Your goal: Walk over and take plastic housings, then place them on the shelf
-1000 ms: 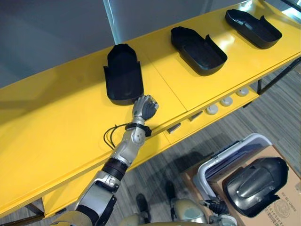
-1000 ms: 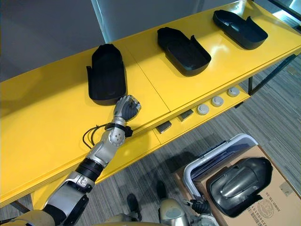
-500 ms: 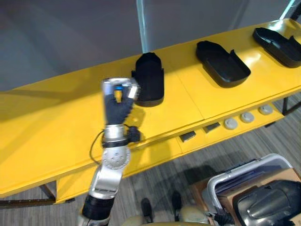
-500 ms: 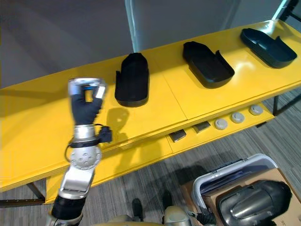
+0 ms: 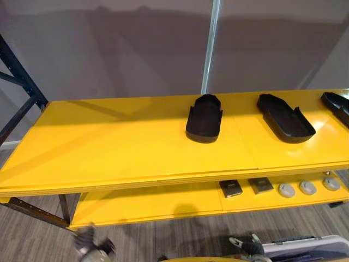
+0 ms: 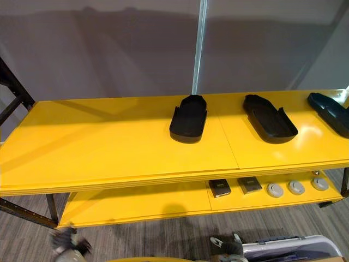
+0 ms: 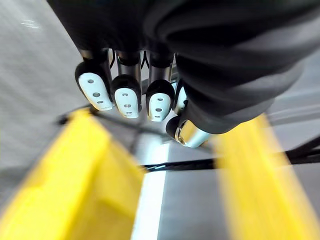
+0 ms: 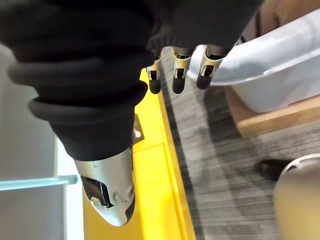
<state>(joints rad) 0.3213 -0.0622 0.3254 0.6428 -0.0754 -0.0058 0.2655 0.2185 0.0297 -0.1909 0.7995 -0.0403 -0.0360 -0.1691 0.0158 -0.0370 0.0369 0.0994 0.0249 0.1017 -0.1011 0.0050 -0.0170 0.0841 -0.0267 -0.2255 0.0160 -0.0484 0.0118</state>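
Three black plastic housings lie open side up on the yellow shelf top: one in the middle, one to its right and one at the right edge. My left hand hangs low at the bottom left, below the shelf and far from the housings. In the left wrist view its fingers are curled in and hold nothing. My right hand's fingers hang relaxed beside the thumb, with nothing in them, over the floor by the shelf edge.
The lower shelf board carries two dark square pieces and three grey discs. A white bin on a cardboard box stands on the carpet at the lower right. A dark rack upright stands at the left.
The camera has lifted and pulled back, so the whole shelf now sits lower and level. My left arm has dropped from in front of the shelf to the bottom left corner.
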